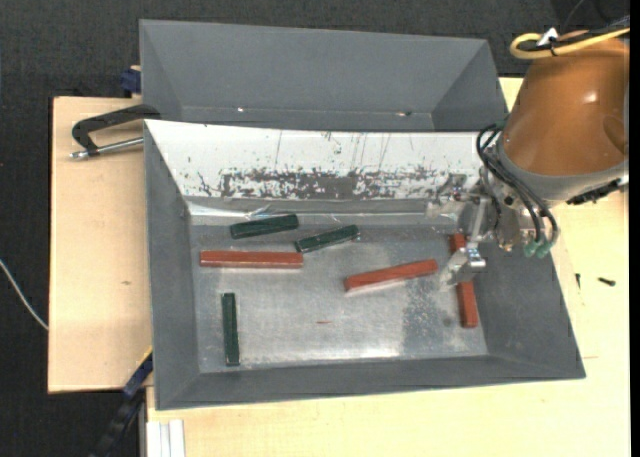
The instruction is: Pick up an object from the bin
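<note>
My gripper (pixel 468 257) hangs low at the right end of the bin floor. Directly under it lies a short red stick (pixel 467 307), running lengthwise toward the front wall, with its middle hidden by the gripper. Whether the gripper touches that stick I cannot tell. A second red stick (pixel 391 276) lies slanted just left of the gripper. Further left, a dark green stick (pixel 327 239) rests at a slight tilt near the back wall.
Another dark green stick (pixel 264 227) and a long red stick (pixel 251 259) lie at the back left. A third green stick (pixel 230 328) lies lengthwise at the front left. The arm with its orange cover comes in over the right rim.
</note>
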You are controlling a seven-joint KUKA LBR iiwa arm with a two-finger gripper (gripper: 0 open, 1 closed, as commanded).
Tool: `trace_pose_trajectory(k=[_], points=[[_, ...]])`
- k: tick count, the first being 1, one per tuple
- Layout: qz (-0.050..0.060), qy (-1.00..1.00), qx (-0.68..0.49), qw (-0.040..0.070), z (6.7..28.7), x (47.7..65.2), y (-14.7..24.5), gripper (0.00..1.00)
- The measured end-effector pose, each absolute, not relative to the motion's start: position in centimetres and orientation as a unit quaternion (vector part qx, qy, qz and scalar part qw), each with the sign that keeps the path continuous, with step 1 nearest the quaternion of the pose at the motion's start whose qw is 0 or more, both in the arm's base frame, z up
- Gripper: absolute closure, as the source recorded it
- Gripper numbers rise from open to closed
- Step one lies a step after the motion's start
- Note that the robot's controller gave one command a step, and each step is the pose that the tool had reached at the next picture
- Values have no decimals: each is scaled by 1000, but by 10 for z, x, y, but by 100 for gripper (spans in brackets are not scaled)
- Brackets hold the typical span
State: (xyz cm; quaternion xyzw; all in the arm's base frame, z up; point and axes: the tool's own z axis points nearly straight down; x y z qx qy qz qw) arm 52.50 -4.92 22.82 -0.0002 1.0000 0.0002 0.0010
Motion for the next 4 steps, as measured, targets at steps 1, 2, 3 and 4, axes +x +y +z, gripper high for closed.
trace_pose_trajectory(k=[1,2,3,4], points=[[0,1000,-26,4,177,541,-43,0],[0,999,-37,3,107,523,-22,0],[2,1000,0,-2,77,572,-27,100],[2,1000,0,-2,77,572,-27,100]])
